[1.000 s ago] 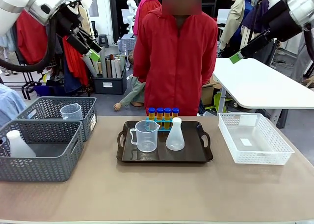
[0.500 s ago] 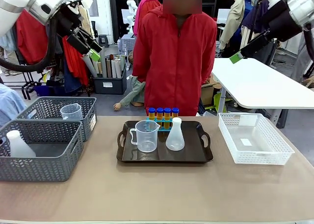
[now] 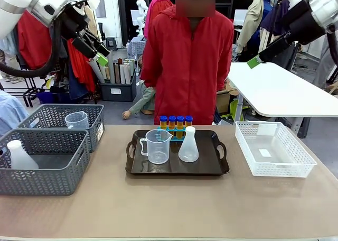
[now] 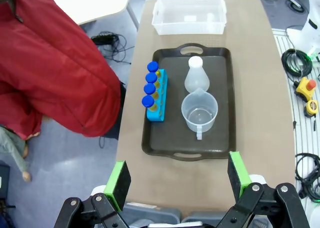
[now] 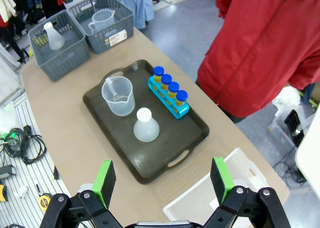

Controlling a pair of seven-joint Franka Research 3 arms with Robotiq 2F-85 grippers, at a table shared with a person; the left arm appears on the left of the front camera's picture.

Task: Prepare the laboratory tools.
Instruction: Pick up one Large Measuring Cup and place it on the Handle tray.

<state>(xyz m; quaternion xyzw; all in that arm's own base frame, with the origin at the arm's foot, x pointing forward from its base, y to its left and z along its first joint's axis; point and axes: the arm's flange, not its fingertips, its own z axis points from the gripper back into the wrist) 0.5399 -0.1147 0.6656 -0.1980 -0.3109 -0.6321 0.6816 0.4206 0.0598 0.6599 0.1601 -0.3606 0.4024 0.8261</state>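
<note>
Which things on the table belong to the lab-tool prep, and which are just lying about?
For the job:
- measuring jug
- conical flask
- blue-capped tubes in blue rack
- dark tray carrying them

Lying about:
- grey mesh baskets, each holding spare labware
- white lattice basket

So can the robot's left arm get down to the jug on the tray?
Probably yes. The left gripper hangs open high above the table, and nothing covers the measuring jug on the tray. The flask stands close beside it, though.
</note>
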